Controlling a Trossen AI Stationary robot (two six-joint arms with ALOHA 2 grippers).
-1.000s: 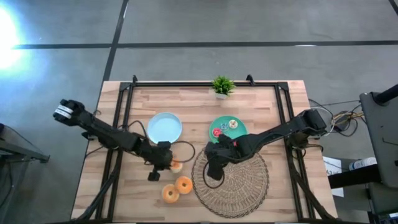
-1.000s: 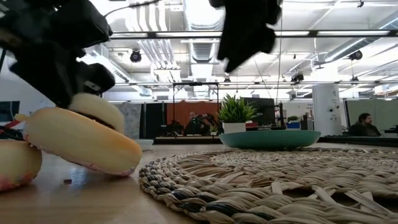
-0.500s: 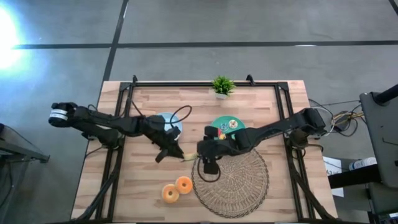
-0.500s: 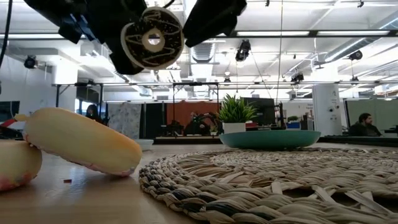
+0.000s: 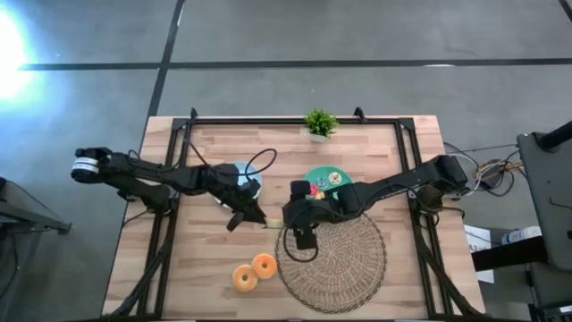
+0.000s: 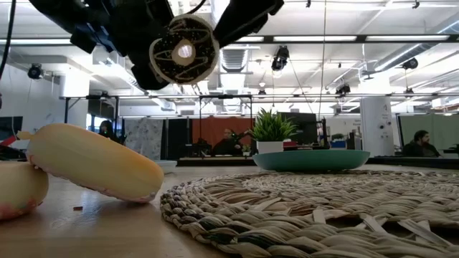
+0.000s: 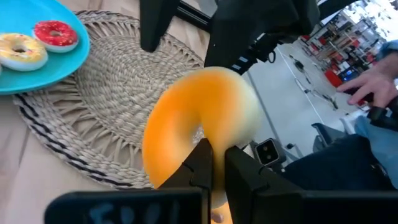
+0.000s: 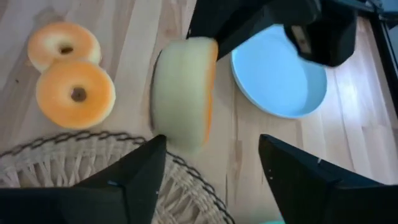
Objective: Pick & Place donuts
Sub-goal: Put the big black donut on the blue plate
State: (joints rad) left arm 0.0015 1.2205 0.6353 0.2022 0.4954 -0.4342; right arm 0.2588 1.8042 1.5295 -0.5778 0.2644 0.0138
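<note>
A donut (image 5: 266, 224), orange on one face and pale round its side, hangs in the air between the blue plate (image 5: 239, 173) and the woven mat (image 5: 332, 265). My left gripper (image 5: 254, 217) is shut on it. The right wrist view shows the donut (image 8: 183, 93) standing on edge. My right gripper (image 8: 211, 143) is open, its fingers wide apart on the near side of the donut and not touching it. Two more donuts (image 5: 264, 265) (image 5: 244, 278) lie on the table, one leaning on the other (image 6: 93, 172). My left gripper pinches the donut's ring (image 7: 186, 158) between its two fingers, right beside the hole. The fingers (image 7: 202, 165) come in nearly level from the table's left. The donut is lifted clear of the table and stands on edge, its iced face (image 6: 184, 51) toward the near edge.
A green plate (image 5: 342, 190) with small donuts (image 7: 56, 34) (image 7: 22, 50) stands behind the mat. A small plant (image 5: 319, 123) is at the far edge. People sit in the room beyond, and a person's hand (image 7: 373, 81) shows off the table.
My left gripper has risen from beside the two lying donuts and swung toward the far right, turning as it went. The donut it holds has come off the table and now stands on edge in the air. My right gripper has rolled and shifted slightly toward the donut.
</note>
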